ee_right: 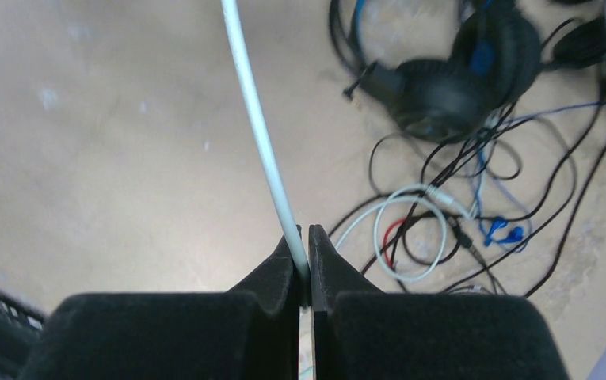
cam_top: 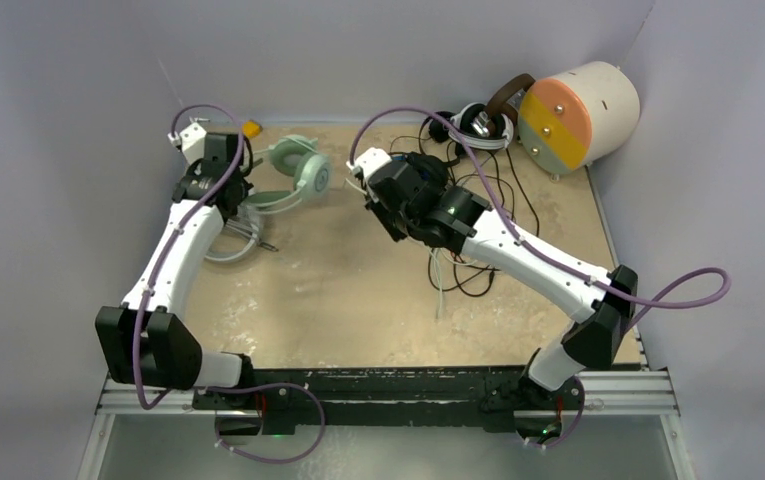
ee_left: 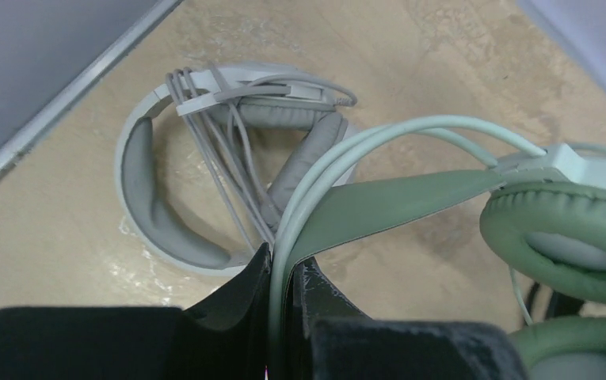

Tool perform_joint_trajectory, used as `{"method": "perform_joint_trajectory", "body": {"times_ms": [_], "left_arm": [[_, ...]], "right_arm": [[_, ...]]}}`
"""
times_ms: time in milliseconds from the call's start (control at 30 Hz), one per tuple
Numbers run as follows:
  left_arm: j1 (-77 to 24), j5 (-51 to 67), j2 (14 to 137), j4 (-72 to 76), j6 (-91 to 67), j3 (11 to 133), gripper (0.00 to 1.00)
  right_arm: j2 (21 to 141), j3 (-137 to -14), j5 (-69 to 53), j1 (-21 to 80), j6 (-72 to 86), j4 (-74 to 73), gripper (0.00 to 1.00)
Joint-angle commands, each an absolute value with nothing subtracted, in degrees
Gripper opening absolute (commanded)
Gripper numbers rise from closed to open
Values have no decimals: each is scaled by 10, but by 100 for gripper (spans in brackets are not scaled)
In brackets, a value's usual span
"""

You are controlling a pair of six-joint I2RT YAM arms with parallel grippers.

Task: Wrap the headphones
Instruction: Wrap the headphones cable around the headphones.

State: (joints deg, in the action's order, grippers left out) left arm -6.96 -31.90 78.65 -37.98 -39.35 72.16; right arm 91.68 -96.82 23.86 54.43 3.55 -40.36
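Clamped on the mint-green headset's headband and seemingly its cable [ee_right: 261, 134], my left end effector [ee_left: 280, 317] and right end effector [ee_right: 307, 269], respectively, could tug it loose if overtensioned.

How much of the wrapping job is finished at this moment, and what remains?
Looks done: the white-grey headset, its cable wound around the headband. In hand: the mint-green headset; the left hand grips its headband, and the right hand pinches a pale cable, probably the same headset's. Left: the black headset with blue and the black-and-white headset, their cables loose and tangled.
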Motion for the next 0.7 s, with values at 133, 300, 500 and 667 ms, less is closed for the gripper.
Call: {"method": "perform_joint_trajectory", "body": {"times_ms": [133, 300, 500, 667], "left_arm": [[-41, -204, 784, -358, -539, 848, 0], [-41, -215, 794, -332, -574, 848, 0], [-42, -201, 813, -290, -615, 823, 0], [-45, -250, 832, -302, -646, 809, 0]], "right_arm": [[861, -846, 127, 603, -16, -375, 0], [822, -865, 60, 627, -24, -379, 0], [811, -969, 2, 640, -24, -457, 0], [799, -1035, 41, 641, -27, -498, 0]]}}
